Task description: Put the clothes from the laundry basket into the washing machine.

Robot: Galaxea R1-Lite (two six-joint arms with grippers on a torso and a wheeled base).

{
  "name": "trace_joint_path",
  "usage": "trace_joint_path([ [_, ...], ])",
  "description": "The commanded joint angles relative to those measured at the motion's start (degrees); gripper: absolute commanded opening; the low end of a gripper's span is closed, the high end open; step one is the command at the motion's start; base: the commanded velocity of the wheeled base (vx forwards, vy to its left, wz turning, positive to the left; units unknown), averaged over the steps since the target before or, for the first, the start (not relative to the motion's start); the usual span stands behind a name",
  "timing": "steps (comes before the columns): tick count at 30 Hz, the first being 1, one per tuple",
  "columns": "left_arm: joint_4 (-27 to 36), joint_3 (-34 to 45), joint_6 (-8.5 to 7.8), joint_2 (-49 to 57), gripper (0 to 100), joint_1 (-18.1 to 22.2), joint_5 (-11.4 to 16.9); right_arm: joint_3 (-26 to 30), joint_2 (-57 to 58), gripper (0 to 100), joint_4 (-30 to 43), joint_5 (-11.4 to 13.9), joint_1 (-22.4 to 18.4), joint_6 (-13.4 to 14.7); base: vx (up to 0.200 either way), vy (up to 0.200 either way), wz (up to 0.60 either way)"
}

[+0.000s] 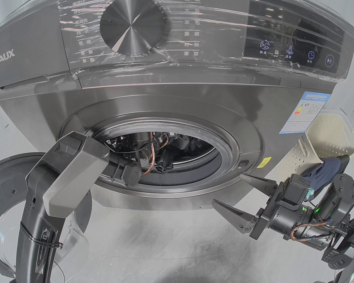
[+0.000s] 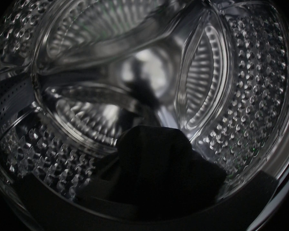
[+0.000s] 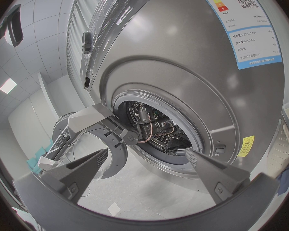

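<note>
Outside, a blue garment [image 1: 325, 170] slants down over the basket [image 1: 334, 132].

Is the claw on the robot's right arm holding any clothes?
No, the right gripper is open, its fingers wide apart with nothing between them, before the washing machine.

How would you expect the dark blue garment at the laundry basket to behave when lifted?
Probably floppy: the dark blue garment sags in soft folds over the edge of the laundry basket. It looks thin, so likely light. It could snag on the perforated wall.
</note>
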State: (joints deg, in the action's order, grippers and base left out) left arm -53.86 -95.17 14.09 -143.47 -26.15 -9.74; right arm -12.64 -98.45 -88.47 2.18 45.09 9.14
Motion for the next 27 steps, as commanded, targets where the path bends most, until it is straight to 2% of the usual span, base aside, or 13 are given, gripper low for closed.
trace_joint_path([
  [1, 2.8, 9.4, -0.12, 5.8, 100, -1.0, 1.0, 0.0, -0.1, 100, 0.0, 0.0, 0.0, 0.0, 0.000, 0.000, 0.00],
  [3, 3.6, 10.6, -0.12, 6.5, 100, -1.2, 1.3, -0.1, -0.1, 100, 0.0, 0.1, 0.0, 0.0, 0.000, 0.000, 0.00],
  [4, 5.9, 14.7, -0.12, 8.9, 100, -1.6, 2.8, -0.1, -0.1, 100, 0.0, 0.0, 0.0, 0.0, 0.000, 0.000, 0.00],
  [9, 8.4, 21.3, -0.21, 13.3, 100, -2.9, 6.0, 0.0, 0.0, 100, 0.0, -0.1, 0.0, 0.0, 0.000, 0.000, 0.00],
  [12, 9.7, 23.3, -0.56, 14.4, 100, -3.5, 6.4, 0.0, 0.0, 100, 0.0, 0.0, 0.0, 0.0, 0.000, 0.000, 0.00],
  [14, 11.0, 25.3, -1.35, 15.0, 100, -4.1, 6.8, 0.0, -0.1, 100, 0.0, 0.0, 0.1, 0.0, 0.000, 0.000, 0.00],
  [17, 10.9, 24.9, -2.49, 13.3, 100, -4.1, 6.8, 0.0, -0.1, 100, 0.0, -0.1, 0.1, 0.0, 0.000, 0.000, 0.00],
  [21, 10.4, 23.1, -2.93, 10.0, 100, -4.0, 6.7, 0.0, 0.0, 100, 0.0, -0.1, 0.1, 0.0, 0.000, 0.000, 0.00],
  [22, 10.4, 21.6, -2.93, 8.1, 0, -3.7, 6.6, 0.1, 0.0, 100, 0.0, -0.1, 0.1, 0.0, 0.000, 0.000, 0.00],
  [27, 11.0, 19.1, -2.93, 5.6, 0, -3.6, 6.7, 0.1, 0.0, 100, 0.0, -0.1, 0.1, 0.0, 0.000, 0.000, 0.00],
])
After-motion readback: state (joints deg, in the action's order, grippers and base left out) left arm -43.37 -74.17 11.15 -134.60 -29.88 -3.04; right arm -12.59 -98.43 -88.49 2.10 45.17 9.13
